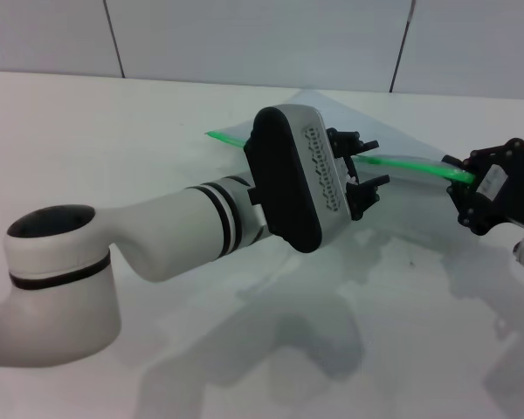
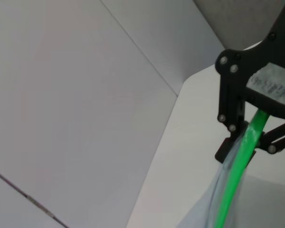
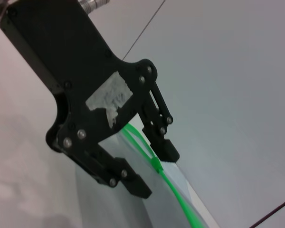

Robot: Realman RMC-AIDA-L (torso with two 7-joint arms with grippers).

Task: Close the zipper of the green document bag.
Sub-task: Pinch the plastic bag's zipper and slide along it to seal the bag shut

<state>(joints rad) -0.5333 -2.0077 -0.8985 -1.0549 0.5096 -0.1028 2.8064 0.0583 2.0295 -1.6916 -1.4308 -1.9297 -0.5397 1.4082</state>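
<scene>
The green document bag (image 1: 380,131) is a translucent pale pouch lifted off the white table, with its bright green zipper (image 1: 410,164) along the near edge. My left gripper (image 1: 371,163) is open, one finger on each side of the strip. The right wrist view shows this left gripper (image 3: 154,170) with the small green slider tab (image 3: 156,164) between its fingers, which are still apart. My right gripper (image 1: 461,179) is shut on the zipper's right end. In the left wrist view the zipper (image 2: 232,185) runs straight into the right gripper (image 2: 251,145).
The white table (image 1: 113,131) stretches to the left and front, and a panelled wall (image 1: 244,35) stands behind it. My left forearm (image 1: 183,227) crosses the middle of the table and hides part of the bag's left half.
</scene>
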